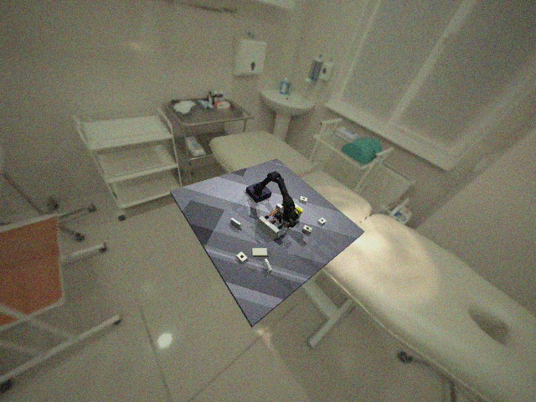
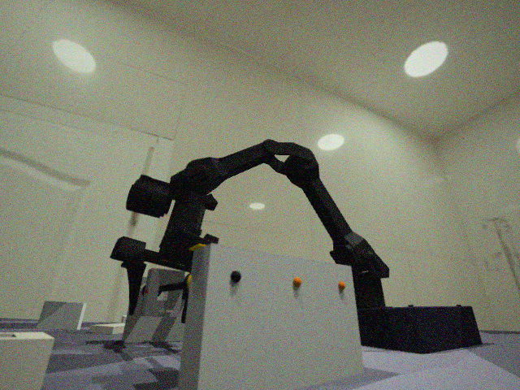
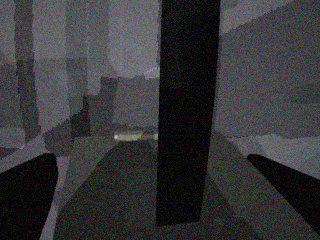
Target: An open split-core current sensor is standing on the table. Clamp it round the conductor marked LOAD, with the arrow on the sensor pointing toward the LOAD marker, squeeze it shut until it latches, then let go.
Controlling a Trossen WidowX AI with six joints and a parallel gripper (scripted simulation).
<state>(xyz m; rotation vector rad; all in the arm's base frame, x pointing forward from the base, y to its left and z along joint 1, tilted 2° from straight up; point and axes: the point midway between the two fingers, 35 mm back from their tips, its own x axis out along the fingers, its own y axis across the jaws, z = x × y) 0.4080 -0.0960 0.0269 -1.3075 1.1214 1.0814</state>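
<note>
My gripper (image 2: 158, 317) (image 3: 152, 166) is open, its two dark fingers pointing down beside the left edge of the pale panel (image 2: 277, 327) (image 1: 269, 227). Round ends of conductors show on that panel: a black end (image 2: 236, 276) and orange ends (image 2: 296, 282) (image 2: 341, 285). A yellow part (image 2: 198, 246) (image 1: 298, 209) shows at the panel's edge. A dark piece (image 2: 170, 286) lies between the fingers. In the wrist view, a black upright bar (image 3: 187, 110) stands between the fingertips. I cannot tell sensor from conductor there; the arrow, latch and LOAD marker are not readable.
Small pale blocks with dark holes (image 1: 306, 229) (image 1: 322, 221) (image 1: 303, 199) (image 1: 245, 260) and pale slabs (image 1: 260, 251) (image 1: 268, 265) (image 1: 235, 224) lie around the panel. A pale block (image 2: 25, 357) stands in the left foreground. The arm's base (image 1: 259, 194) (image 2: 419, 329) is behind.
</note>
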